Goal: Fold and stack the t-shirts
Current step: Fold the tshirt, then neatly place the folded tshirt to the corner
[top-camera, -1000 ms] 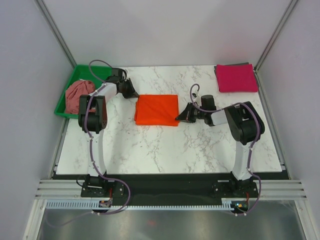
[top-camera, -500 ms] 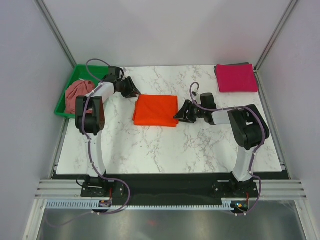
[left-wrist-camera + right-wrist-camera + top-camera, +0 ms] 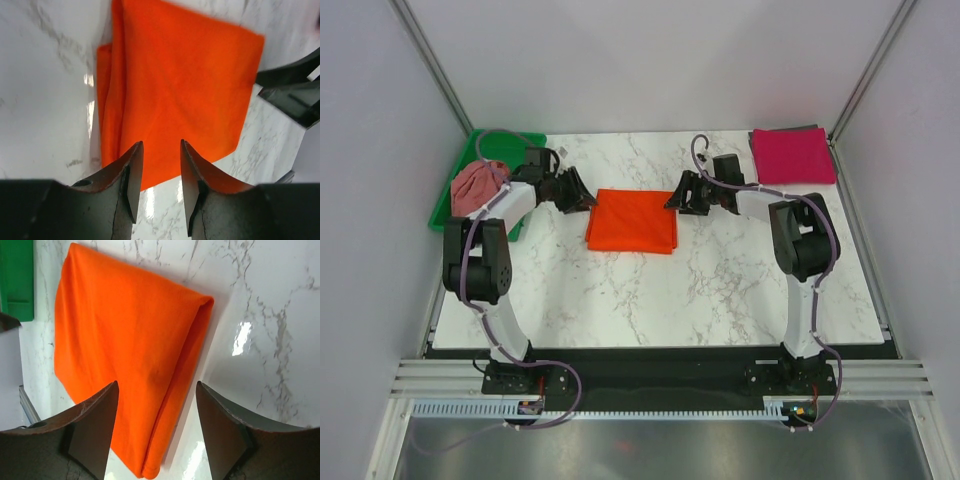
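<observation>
Orange t-shirt (image 3: 632, 221) lies folded flat mid-table on the marble top (image 3: 650, 300), a rectangle with its long axis running left-right, edges roughly square to the table. Top view: left gripper (image 3: 582, 196) at its far-left corner, right gripper (image 3: 676, 198) at its far-right corner. Magenta t-shirt (image 3: 793, 157) sits folded at the table's far-right corner, dusty-rose t-shirt (image 3: 475, 187) bunched in the green tray (image 3: 442, 216). Left wrist: jaws parted a little, nothing between them, poised over a shirt corner; stacked layer edges show along one side. Right wrist: jaws spread wide, empty, straddling a corner beside the rounded fold edge. Can't tell from these angles whether the tips touch cloth. My read: corner pickup for the next fold or the carry to the stack. To do it well, go low, pinch all layers at both corners together, lift level, and keep the cloth taut so the fold holds.
</observation>
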Robot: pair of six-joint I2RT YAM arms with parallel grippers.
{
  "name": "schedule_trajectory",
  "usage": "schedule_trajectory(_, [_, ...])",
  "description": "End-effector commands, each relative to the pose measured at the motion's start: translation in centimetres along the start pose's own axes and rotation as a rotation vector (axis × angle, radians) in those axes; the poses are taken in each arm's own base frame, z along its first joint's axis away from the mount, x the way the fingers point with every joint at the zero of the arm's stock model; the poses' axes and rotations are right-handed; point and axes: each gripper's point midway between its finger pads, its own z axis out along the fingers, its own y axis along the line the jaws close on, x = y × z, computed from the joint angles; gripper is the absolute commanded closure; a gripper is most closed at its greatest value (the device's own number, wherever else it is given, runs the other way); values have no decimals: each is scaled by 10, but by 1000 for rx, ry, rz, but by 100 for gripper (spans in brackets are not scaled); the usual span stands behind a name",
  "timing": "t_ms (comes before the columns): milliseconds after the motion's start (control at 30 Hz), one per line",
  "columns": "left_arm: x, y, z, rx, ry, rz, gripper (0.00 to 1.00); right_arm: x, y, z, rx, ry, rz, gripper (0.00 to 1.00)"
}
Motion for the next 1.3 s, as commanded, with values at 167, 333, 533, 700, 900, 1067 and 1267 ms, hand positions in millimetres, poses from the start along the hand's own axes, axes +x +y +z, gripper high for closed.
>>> schedule_trajectory(167, [91,33,10,-100,184,-84,57,12,-15,20,5,93,-22,29])
schedule_trajectory(333, [107,58,17,-187,209,-120,57,17,-19,26,13,102,-41,29])
schedule_trajectory(533, [108,69,18,-242,195,-117,58,17,-27,35,33,105,-60,28])
schedule_trajectory(700, [95,82,26,-276,185,-107,57,24,-38,39,128,99,-9,28])
schedule_trajectory(900, [82,83,33,-290,189,-104,57,41,-28,45,132,87,18,26])
schedule_trajectory(1067, [80,85,34,-305,192,-103,57,46,-35,53,142,93,43,27])
schedule_trajectory(1267, [83,89,31,-323,194,-106,57,47,-41,55,151,93,36,40])
